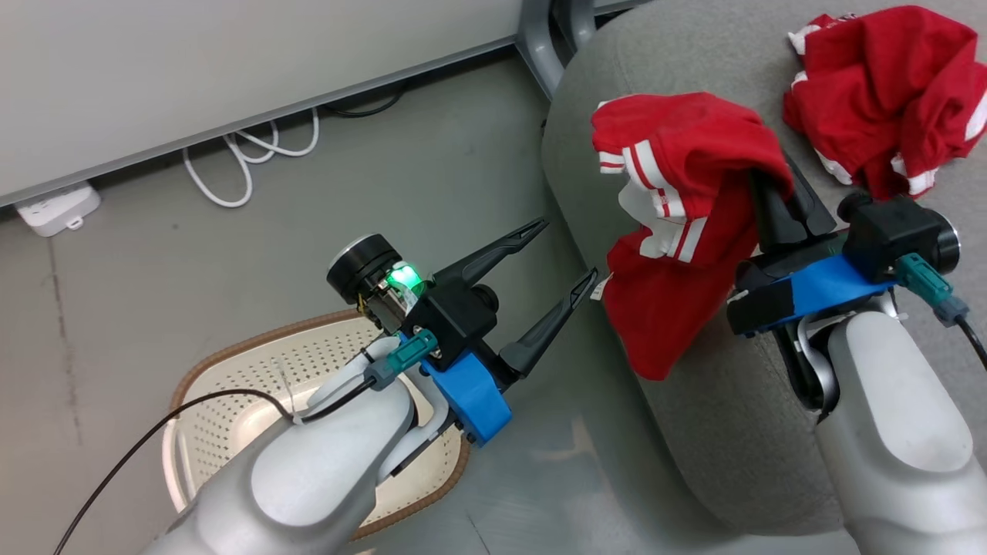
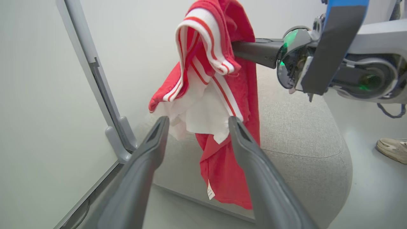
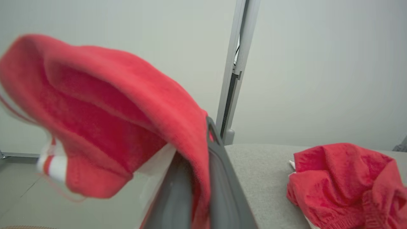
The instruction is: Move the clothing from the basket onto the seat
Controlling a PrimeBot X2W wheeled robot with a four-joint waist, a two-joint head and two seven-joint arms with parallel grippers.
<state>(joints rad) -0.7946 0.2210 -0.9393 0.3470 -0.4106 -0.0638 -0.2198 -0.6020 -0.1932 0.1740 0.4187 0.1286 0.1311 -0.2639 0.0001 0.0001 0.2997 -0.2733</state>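
A red garment with white stripes (image 1: 678, 231) hangs off the seat's left edge, and my right gripper (image 1: 765, 183) is shut on its upper fold. In the right wrist view that cloth (image 3: 111, 127) drapes over my right gripper (image 3: 206, 127), hiding its left finger's tip. A second red garment (image 1: 879, 92) lies crumpled on the grey seat (image 1: 717, 432), further right. My left gripper (image 1: 569, 247) stands open and holds nothing, just left of the hanging garment (image 2: 222, 79), above the floor. The cream basket (image 1: 231, 401) sits on the floor under my left forearm; the part of its bottom I can see is bare.
A white cable (image 1: 247, 162) and a power strip (image 1: 58, 208) lie on the floor by the pale wall panel. A grey frame leg (image 1: 540, 38) stands behind the seat. A person's shoe (image 2: 392, 149) is on the floor past the seat's corner.
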